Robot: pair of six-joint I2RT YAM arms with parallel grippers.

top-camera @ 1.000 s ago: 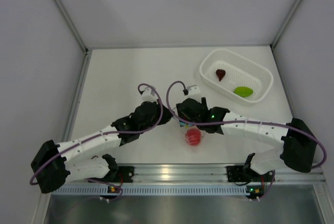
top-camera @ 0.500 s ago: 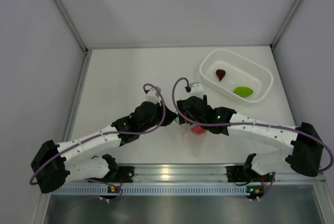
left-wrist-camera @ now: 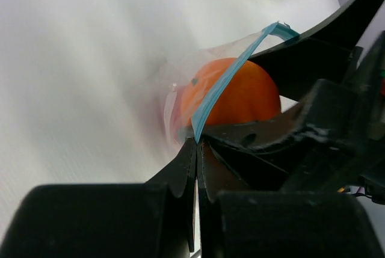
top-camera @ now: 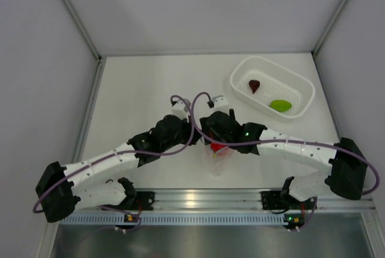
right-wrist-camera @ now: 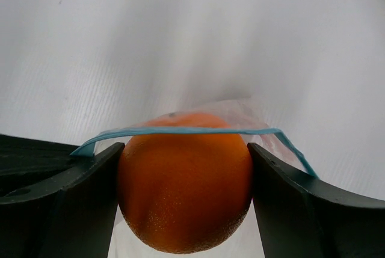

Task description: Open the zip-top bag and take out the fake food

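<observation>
left gripper (left-wrist-camera: pixel 196 150): jaws pinched tight on the corner of the zip-top bag (left-wrist-camera: pixel 180 83), right on its blue zip strip (left-wrist-camera: pixel 231 71). It looks like an anchor, so the bag doesn't tag along with the food.
right gripper (right-wrist-camera: pixel 185 168): fingers clamped on either side of the orange ball (right-wrist-camera: pixel 185 201), which sits in the bag's mouth.
bag spot: mid-table between the two wrists, toward the near edge and well apart from the basket (top-camera: pixel 292 73).
red ball (top-camera: pixel 216 148): shows red through the film, probably next out.
basket contents: green piece (top-camera: pixel 280 105) and maroon piece (top-camera: pixel 254 85), apart from each other.
edges: the strip lies across the top of the orange, so the lip might snag on a pull.
room: the wrists are crowded together. Bare table (top-camera: pixel 132 89) lies beyond, and the way toward the basket looks free.
</observation>
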